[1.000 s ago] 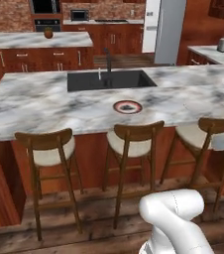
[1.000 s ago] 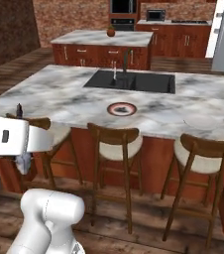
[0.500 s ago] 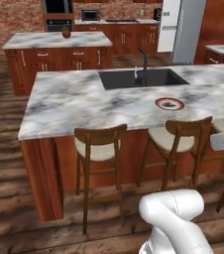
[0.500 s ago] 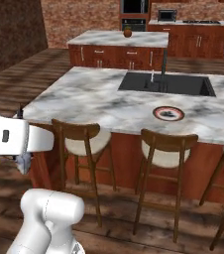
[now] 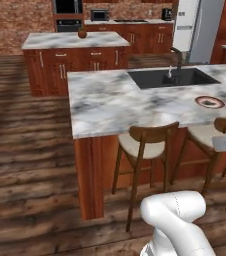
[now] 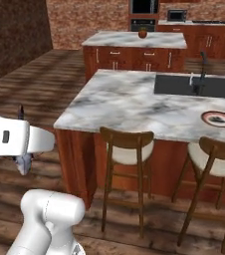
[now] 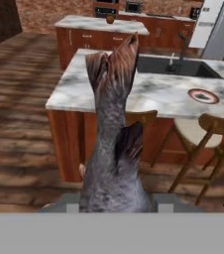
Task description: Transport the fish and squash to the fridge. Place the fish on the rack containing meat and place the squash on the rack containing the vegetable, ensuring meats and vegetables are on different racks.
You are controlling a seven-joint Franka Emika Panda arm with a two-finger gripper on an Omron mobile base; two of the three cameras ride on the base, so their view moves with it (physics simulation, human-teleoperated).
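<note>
Fish (image 7: 111, 149), a grey-brown scaly body with forked tail at twelve o'clock, sits pinched between the gripper's widely spread fingers; jolts while driving could loosen it.

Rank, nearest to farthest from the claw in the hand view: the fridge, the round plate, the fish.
1. The fish, gripped in the claw, tail pointing away.
2. The round plate, on the island counter's right side.
3. The fridge, at the far wall, upper right.

Grey-brown fish (image 7: 114, 158) stands tail-up, clamped in the claw (image 7: 115, 202); silver fridge (image 5: 197, 27) far behind.
</note>
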